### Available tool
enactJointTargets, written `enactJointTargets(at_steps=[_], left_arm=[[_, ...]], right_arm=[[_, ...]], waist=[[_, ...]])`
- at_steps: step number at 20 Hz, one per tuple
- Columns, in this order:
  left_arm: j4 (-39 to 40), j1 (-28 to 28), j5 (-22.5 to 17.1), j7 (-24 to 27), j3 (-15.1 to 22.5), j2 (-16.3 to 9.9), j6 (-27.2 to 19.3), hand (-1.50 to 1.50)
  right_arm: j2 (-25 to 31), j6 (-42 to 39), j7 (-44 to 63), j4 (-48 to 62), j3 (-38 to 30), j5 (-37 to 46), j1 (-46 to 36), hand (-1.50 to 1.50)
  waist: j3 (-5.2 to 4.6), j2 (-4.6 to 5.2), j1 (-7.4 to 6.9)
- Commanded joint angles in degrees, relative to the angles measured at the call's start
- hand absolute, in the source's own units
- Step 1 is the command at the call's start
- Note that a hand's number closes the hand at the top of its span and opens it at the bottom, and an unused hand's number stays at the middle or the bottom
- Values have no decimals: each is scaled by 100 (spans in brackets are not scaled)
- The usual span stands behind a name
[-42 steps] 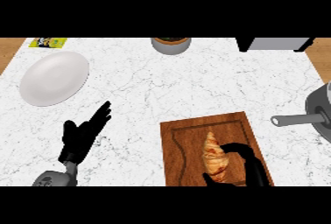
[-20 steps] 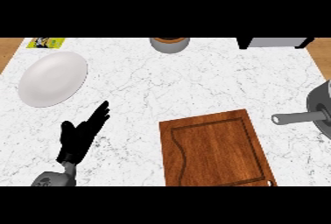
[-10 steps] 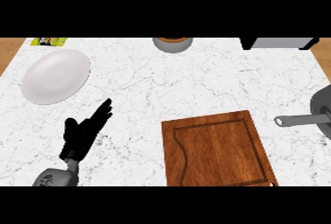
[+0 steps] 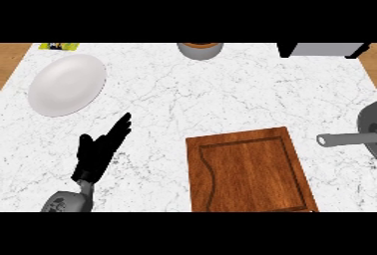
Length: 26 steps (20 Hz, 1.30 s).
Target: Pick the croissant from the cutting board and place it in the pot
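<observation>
Nowhere showed the croissant: gone from the bare cutting board, likely carried by the unseen right hand, though impossible to tell. Judged light, soft, flaky, easily crushed; best cradled round its thick middle, not pinched at the tips. Lay at the right edge, beside the board, the pot, handle pointing inward. Rested on the marble surface the left hand, fingers straight, apart, holding nothing.

The white marbled desk carries a wooden cutting board to the right of the robot hand, a white plate beyond that hand, and a pot farther right.
</observation>
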<state>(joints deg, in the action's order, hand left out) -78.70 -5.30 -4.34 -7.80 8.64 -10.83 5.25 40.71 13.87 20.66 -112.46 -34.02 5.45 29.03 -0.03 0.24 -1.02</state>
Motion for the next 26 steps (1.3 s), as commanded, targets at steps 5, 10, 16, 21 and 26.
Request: enactJointTargets(at_steps=[5, 10, 16, 21, 26], left_arm=[[-214, 63, 104, -131, 124, 100, 32, 0], [251, -114, 264, 204, 149, 256, -26, 0], [327, -377, 30, -4, -166, -33, 266, 0], [75, -123, 125, -1, 57, 149, 185, 0], [165, -162, 115, -8, -137, 129, 114, 0]], right_arm=[[1097, -518, 1244, 1457, 1278, 803, -1997, 150], [1427, -826, 1488, 2394, 2168, 1659, -2728, 150], [1522, -1486, 1932, 3621, 3132, 2441, -3806, 150], [806, -2568, 2681, 4448, 3438, 1833, -4324, 150], [293, -2712, 2521, 5784, 3510, 2005, -5332, -150]], waist=[[5, 13, -107], [1, 64, -196], [6, 60, -242], [6, 42, -261], [9, 23, -98]])
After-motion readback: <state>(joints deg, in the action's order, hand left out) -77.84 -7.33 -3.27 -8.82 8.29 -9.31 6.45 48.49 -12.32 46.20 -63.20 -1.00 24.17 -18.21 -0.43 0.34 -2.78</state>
